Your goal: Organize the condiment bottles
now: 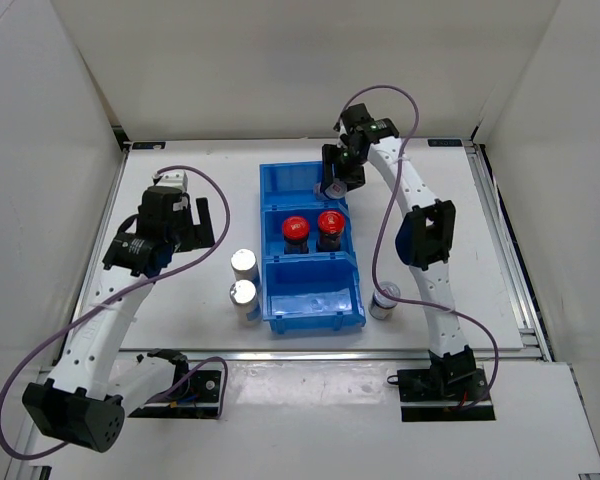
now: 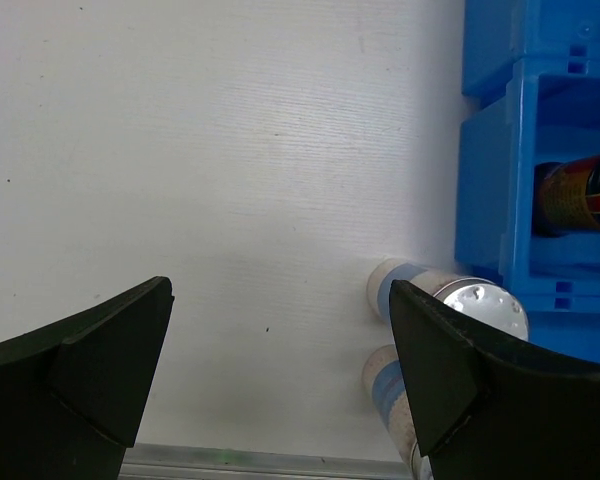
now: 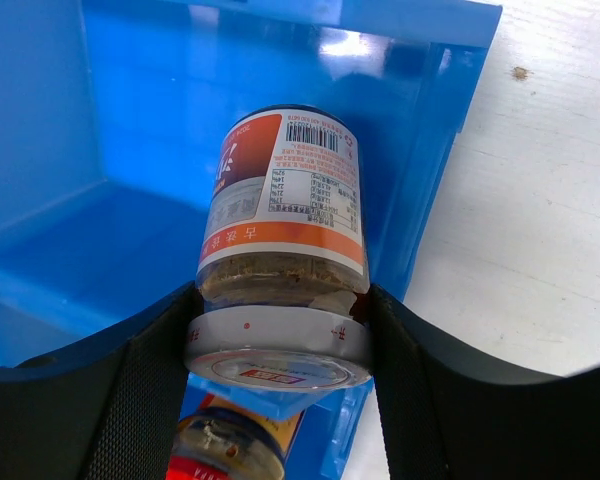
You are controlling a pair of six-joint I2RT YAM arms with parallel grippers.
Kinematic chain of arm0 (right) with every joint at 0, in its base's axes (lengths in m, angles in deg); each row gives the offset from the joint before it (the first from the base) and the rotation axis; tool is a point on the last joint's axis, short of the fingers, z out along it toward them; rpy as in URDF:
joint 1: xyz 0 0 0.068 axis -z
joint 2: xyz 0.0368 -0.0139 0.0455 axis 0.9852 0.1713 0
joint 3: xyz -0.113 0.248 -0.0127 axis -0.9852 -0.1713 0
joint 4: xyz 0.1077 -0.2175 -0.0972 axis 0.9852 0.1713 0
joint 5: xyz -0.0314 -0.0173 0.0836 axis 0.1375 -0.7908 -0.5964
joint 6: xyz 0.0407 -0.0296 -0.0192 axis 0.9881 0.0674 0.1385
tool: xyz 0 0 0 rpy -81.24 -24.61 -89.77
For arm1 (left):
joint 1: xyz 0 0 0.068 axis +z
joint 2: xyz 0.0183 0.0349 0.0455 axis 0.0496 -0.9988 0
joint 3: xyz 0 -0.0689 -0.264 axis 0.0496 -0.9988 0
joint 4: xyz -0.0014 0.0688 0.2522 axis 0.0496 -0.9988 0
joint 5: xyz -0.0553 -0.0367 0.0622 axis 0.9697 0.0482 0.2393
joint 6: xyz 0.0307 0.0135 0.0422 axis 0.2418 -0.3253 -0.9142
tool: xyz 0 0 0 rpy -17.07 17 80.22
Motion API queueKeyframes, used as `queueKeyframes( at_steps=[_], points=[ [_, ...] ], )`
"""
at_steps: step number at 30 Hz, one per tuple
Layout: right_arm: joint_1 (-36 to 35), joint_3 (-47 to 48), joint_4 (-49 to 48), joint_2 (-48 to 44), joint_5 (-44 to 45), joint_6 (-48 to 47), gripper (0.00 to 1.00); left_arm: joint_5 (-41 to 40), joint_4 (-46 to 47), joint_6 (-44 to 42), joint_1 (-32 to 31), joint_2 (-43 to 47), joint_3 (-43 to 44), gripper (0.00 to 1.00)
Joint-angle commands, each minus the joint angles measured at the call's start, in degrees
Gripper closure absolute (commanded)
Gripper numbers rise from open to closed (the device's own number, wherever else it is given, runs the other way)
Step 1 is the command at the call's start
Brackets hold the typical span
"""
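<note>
My right gripper (image 1: pixel 335 182) is shut on a grey-lidded bottle with an orange label (image 3: pixel 280 225). It holds the bottle by the lid over the far compartment of the blue bin (image 1: pixel 276 190). The fingers (image 3: pixel 130 400) press both sides of the lid. Two dark bottles with red caps (image 1: pixel 296 233) (image 1: pixel 329 226) stand in the middle compartment; one shows in the right wrist view (image 3: pixel 225 450). Two silver-topped bottles (image 1: pixel 244 265) (image 1: pixel 244 295) stand left of the bin, also in the left wrist view (image 2: pixel 450 297) (image 2: pixel 388 385). Another grey-lidded bottle (image 1: pixel 385 299) stands right of the bin. My left gripper (image 1: pixel 206 220) (image 2: pixel 280 365) is open and empty, left of the silver-topped bottles.
The bin's near compartment (image 1: pixel 315 295) holds nothing. The bin wall (image 2: pixel 520 150) stands right of the left gripper. White walls enclose the table on three sides. A metal rail (image 2: pixel 280 462) runs along the table's near edge.
</note>
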Motion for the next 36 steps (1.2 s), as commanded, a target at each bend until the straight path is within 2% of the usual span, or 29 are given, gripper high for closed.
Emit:
queueKeyframes(
  at_steps=[1,5,6,8,9,11,15,16,20,24,29,32,34,35,36],
  points=[
    [-0.26,2.3,-2.81,-0.4,-1.76,1.29,0.96,0.07,-0.6,-0.84,0.28,-0.17,1.36,0.0],
    [-0.26,2.3,-3.33,0.21,-0.62,1.83,0.85,0.6,-0.6,-1.36,0.28,-0.78,1.36,0.0],
    [-0.26,2.3,-3.34,0.21,-0.1,2.44,0.78,0.6,-0.6,-1.36,0.28,-0.78,1.36,0.0],
    [-0.26,2.3,-3.34,0.73,0.69,3.05,0.7,1.12,-0.6,-1.36,0.28,-0.78,1.36,0.0],
    [-0.26,2.3,-3.34,0.74,0.7,3.06,0.6,1.13,-0.6,-1.36,0.28,-1.3,1.36,0.0],
    [-0.26,2.3,-3.34,0.74,1.92,3.06,0.58,1.13,-0.6,-0.84,0.28,-1.31,1.36,0.0],
    [-0.26,2.91,-3.95,0.74,3.06,3.06,0.37,1.13,-0.6,-0.84,0.28,-1.31,1.36,0.0],
    [-0.26,2.92,-4.65,0.74,3.07,3.06,0.27,1.13,-0.6,-0.84,0.28,-1.31,1.36,0.0],
    [-0.26,3.62,-6.85,0.74,3.77,2.53,0.13,1.13,-0.6,-0.84,0.28,-1.31,0.83,0.0],
    [-0.26,4.49,-10.45,0.21,3.25,2.53,0.04,1.13,-0.6,-0.84,0.28,-0.78,0.83,0.0],
    [-0.26,3.72,-12.47,-3.82,8.24,3.85,0.02,1.13,-0.6,-0.22,0.28,0.27,0.21,0.0],
    [-0.26,0.73,-13.01,-9.18,17.28,3.85,0.01,1.13,-0.6,0.39,0.28,0.27,-0.31,0.0],
    [-0.26,-3.31,-10.38,-14.17,22.64,3.85,0.01,1.13,-0.6,1.1,0.28,0.27,-0.31,0.0],
    [-0.26,-4.98,-8.8,-16.03,29.11,4.81,0.01,1.13,-0.6,1.79,0.28,0.27,-0.31,0.0],
    [0.26,-9.08,-4.78,-19.79,31.78,7.95,0.01,1.13,-0.6,1.8,0.28,0.8,-0.84,0.0]
  ],
)
